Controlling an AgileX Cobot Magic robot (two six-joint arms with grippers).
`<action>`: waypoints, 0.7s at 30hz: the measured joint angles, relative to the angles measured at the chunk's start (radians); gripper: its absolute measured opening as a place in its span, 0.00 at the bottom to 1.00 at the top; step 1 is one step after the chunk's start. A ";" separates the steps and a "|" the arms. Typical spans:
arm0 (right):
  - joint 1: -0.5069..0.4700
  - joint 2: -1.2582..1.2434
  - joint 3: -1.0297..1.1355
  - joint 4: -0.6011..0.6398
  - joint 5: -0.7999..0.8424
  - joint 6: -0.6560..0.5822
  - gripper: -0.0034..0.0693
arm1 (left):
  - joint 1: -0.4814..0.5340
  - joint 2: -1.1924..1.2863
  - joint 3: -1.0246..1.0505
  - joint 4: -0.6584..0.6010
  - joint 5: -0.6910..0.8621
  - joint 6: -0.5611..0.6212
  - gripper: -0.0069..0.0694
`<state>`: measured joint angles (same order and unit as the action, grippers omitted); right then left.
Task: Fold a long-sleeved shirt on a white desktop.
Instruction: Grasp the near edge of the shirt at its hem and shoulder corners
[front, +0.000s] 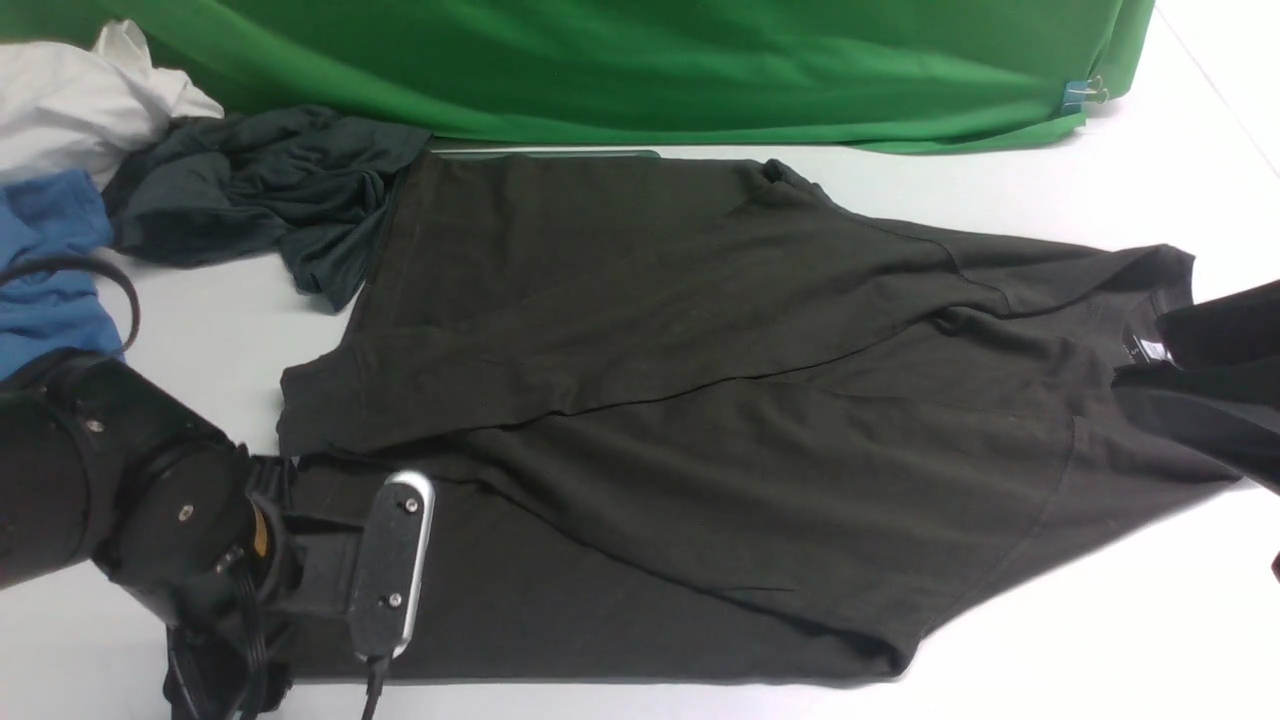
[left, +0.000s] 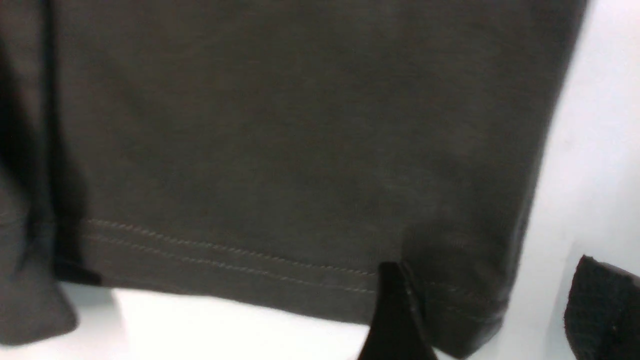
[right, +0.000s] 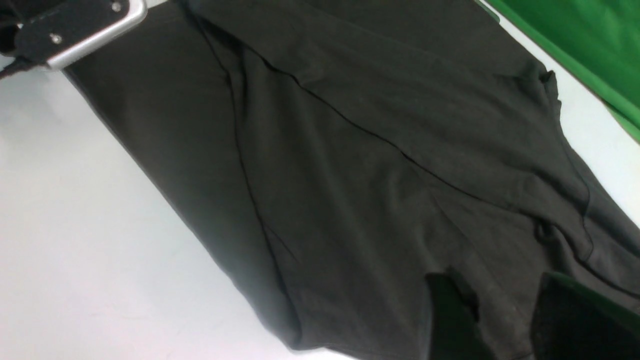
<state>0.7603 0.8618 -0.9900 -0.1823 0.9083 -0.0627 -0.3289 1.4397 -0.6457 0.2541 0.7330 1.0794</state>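
The long-sleeved shirt (front: 650, 400) is being worked on mid-tabletop (front: 1100, 620), laid flat with a sleeve folded across. The left tool (left: 487, 272) is being held apart at the near-left hem corner. The right tool (right: 500, 285), at the collar end, isn't gripping. If just one layer gets pinched, the fold will probably get dragged crooked.

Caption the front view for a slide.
Long-sleeved shirt spread on the white desktop, a sleeve folded across its body, left arm at the hem, other garments heaped beside the green backdrop.
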 joint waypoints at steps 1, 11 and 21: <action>0.000 0.000 0.000 0.000 0.000 0.000 0.38 | 0.000 0.000 0.005 0.000 -0.002 0.002 0.64; 0.000 0.000 0.000 0.031 -0.005 0.000 0.38 | 0.000 0.088 0.012 0.086 -0.034 -0.056 0.57; -0.004 0.020 0.000 -0.126 -0.007 0.131 0.38 | 0.000 0.049 -0.014 0.139 0.018 -0.191 0.14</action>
<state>0.7563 0.8814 -0.9900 -0.3085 0.9011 0.0682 -0.3289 1.4882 -0.6596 0.3933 0.7512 0.8888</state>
